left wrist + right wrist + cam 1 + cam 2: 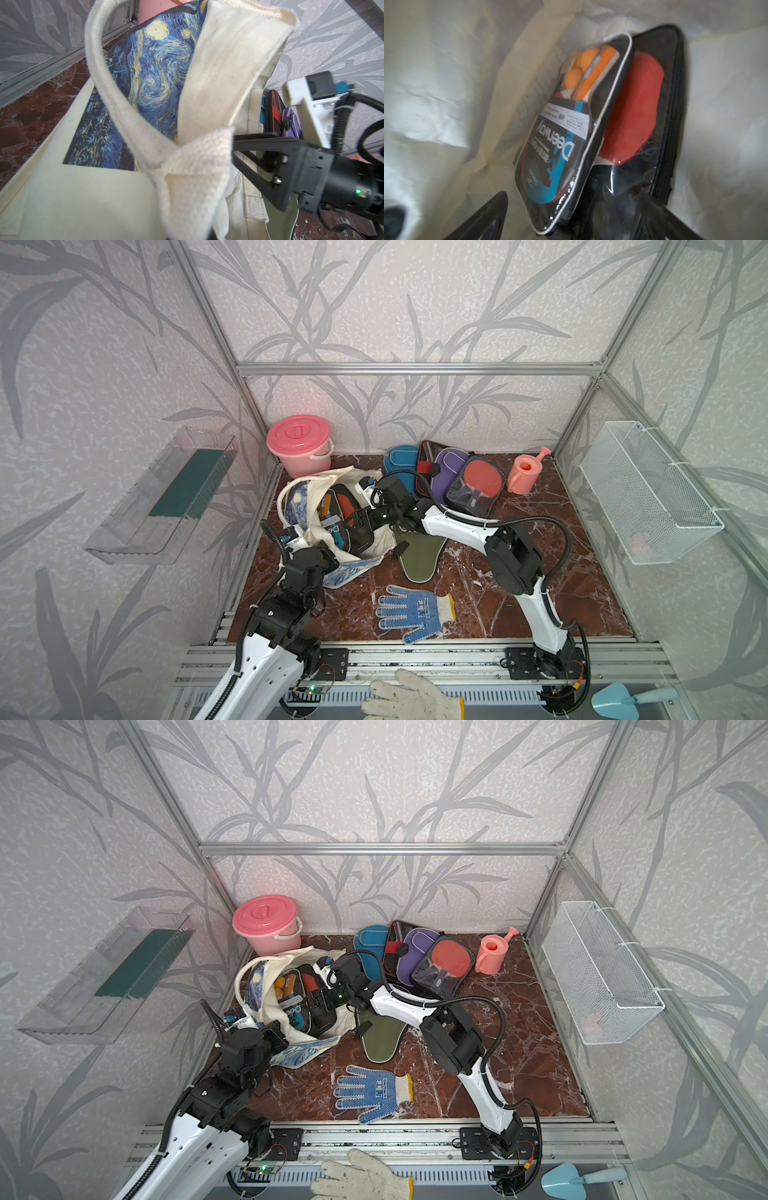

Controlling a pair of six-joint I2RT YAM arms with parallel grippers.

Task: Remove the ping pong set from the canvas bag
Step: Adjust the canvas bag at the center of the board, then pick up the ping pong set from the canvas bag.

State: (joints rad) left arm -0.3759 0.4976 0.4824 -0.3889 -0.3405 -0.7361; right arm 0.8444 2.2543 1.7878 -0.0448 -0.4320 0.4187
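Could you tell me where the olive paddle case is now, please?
In both top views the olive paddle case lies on the table, right of the canvas bag, beneath the right arm, behind the dotted glove.

Ahead of the jaws of the right gripper (572, 193), the pack (566, 133) is showing glossy clear plastic; around them the bag (446, 87) is looking like matt, creased cloth, its handle (108, 93) coarsely woven.

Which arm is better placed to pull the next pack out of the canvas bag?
Right: the right fingers stand open inside the canvas bag, at the clear-fronted packs; the left fingers are shut on the bag's cloth.
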